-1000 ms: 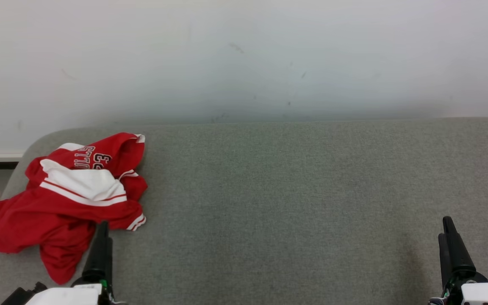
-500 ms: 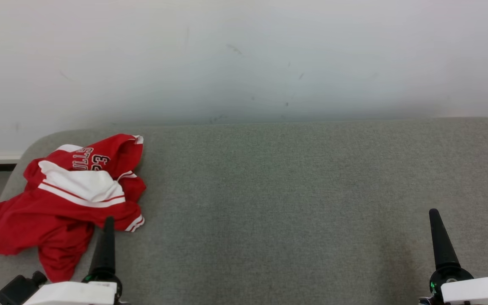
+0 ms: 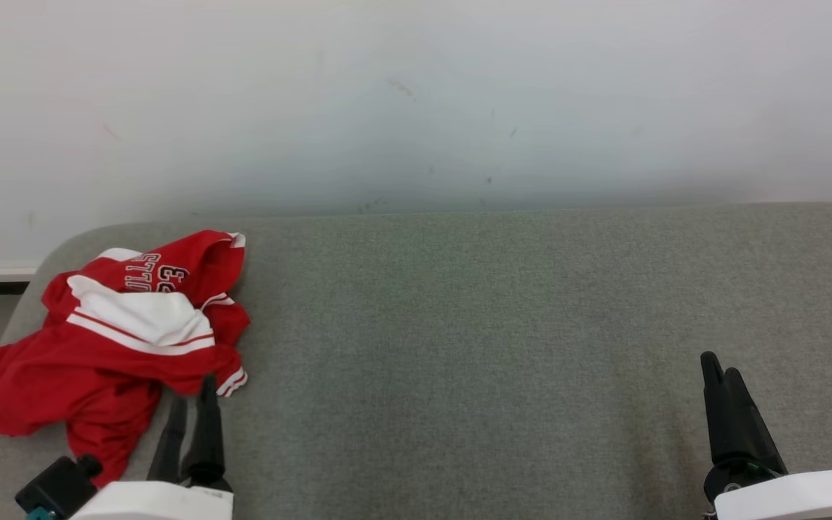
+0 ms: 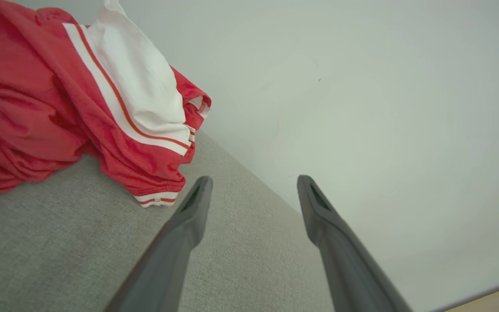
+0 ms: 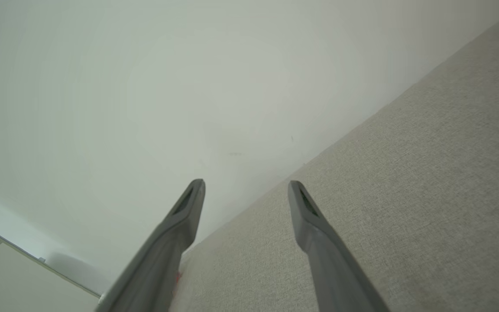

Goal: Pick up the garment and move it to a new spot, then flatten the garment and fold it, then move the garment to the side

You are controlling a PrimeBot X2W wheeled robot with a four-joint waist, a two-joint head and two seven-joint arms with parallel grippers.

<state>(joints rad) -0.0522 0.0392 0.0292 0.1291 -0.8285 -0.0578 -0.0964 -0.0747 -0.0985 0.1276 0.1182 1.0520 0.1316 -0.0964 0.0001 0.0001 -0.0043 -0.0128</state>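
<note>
Here, grey upholstered surface (image 3: 474, 325) meets white wall (image 3: 416, 101); left hand (image 4: 254, 179) and right hand (image 5: 245, 183) spread, empty.

Hidden parts of the garment (image 3: 109, 339)
Beyond the left gripper (image 3: 192, 391) fingers, its lettering (image 3: 152, 273) runs into a fold and cannot be read whole; one fingertip covers a bit of hem. In the left wrist view, picture edges cut the cloth left of the fingers.

My left end effector (image 3: 193, 393) and right end effector (image 3: 719, 365) have long, tapered dark grey fingers (image 4: 180, 234) on white wrist housings (image 3: 159, 502); I see a black knob (image 3: 62, 485) beside the left one
</note>
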